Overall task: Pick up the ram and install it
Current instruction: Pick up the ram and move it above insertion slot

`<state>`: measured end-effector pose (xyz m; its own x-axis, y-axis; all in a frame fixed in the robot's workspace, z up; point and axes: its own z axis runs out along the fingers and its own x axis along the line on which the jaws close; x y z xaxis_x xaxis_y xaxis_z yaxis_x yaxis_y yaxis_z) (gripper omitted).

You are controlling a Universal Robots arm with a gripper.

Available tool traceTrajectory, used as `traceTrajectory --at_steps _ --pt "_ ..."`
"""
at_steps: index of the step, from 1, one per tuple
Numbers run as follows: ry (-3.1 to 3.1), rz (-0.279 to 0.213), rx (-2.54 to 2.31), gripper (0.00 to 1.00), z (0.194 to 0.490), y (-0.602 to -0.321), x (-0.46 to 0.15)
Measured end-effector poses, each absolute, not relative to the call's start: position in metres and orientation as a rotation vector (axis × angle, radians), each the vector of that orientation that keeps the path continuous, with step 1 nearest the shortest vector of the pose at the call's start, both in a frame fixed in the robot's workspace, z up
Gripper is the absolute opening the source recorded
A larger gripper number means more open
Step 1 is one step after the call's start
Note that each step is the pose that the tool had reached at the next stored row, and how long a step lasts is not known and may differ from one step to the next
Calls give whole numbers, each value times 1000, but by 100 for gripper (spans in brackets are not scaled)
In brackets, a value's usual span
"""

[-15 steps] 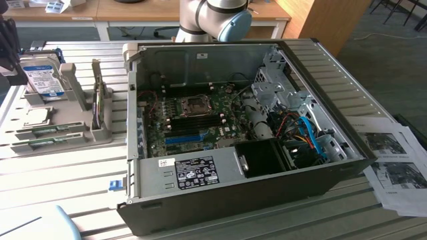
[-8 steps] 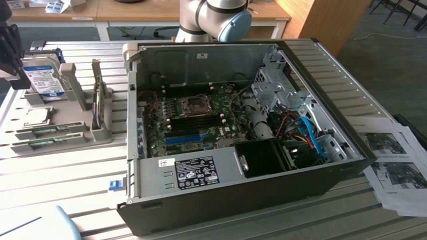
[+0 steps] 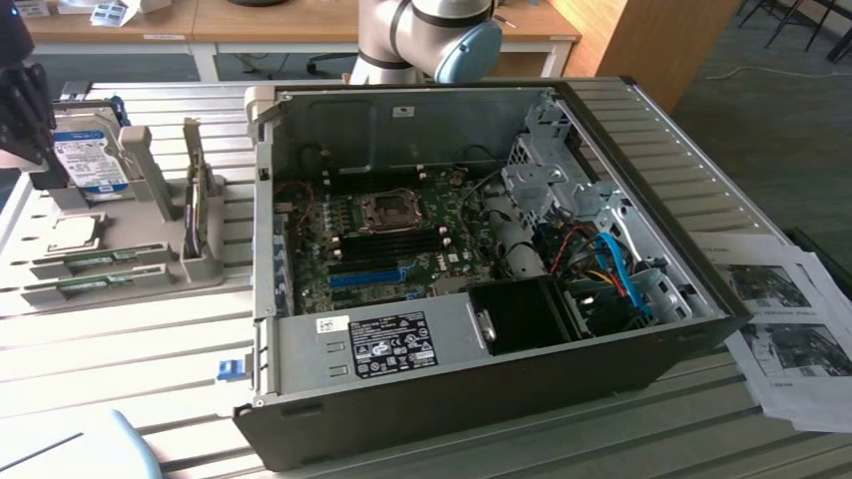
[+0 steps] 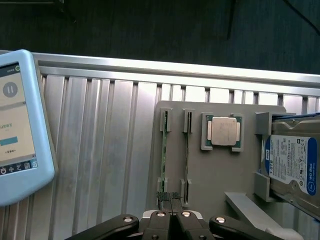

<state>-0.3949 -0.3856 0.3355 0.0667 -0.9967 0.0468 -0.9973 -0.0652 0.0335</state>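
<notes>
Ram: two green sticks stand on edge in slotted holders on the tray, near the CPU. They are probably set upright so fingers can pinch the top edge.
Tray: on the table, at the exterior view's left of the open case.
Gripper: clenched and empty, tips together by one end of the sticks.
Arm: wrist points straight down at the tray.
</notes>
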Motion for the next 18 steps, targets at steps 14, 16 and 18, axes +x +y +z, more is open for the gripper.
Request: traceTrajectory --at_steps 14,16,18 --pt "-2108 17 2252 9 311 -386 -395" --pt "-2108 17 2252 9 308 -386 -395" --pt "-2108 17 2252 9 304 -386 -395"
